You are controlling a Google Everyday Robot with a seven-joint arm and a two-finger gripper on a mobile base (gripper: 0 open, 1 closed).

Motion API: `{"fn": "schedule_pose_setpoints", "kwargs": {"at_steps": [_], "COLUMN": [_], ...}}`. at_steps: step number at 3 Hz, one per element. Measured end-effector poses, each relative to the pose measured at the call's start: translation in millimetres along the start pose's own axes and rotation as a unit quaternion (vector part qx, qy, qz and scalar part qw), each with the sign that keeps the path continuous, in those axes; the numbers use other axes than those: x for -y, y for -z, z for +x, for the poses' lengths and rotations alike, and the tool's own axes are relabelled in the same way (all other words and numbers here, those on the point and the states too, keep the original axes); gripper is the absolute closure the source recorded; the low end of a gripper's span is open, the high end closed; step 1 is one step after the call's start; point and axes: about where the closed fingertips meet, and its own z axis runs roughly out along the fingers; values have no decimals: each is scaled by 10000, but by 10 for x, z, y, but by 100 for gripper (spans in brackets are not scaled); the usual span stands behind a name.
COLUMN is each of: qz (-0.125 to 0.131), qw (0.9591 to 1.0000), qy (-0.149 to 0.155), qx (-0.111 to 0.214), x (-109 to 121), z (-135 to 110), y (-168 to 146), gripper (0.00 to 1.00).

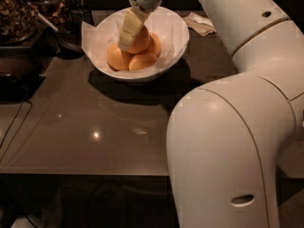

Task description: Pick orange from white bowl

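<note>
Glossy white arm shells [228, 141] carry 1 tan band [259, 32], 2 dark openings [243, 199] — cream claw [124, 44] inside white bowl [178, 37].

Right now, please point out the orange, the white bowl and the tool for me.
orange [144, 42], camera view, on its bare peel right of the tool.
white bowl [177, 41], camera view, on its right inner wall.
tool [125, 42], camera view, at its tip, low over the bowl, by the orange's left side.

- Desk [95, 137]: dark, glossy top with a few light glints.
- White bowl [173, 49]: stands on the desk directly beneath the jaws, which hang inside it.
- Crumpled paper [200, 23]: lies to the right of the jaws, near the bowl's rim.
</note>
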Motion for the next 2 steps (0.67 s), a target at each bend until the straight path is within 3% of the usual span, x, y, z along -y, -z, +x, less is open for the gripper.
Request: {"fn": "schedule_pose_setpoints", "kwargs": {"at_steps": [2], "qz": [-56], "qw": [10000], "qy": [-73], "qx": [-40], "x": [29], "z": [60], "y": [-131], "gripper": [16]}}
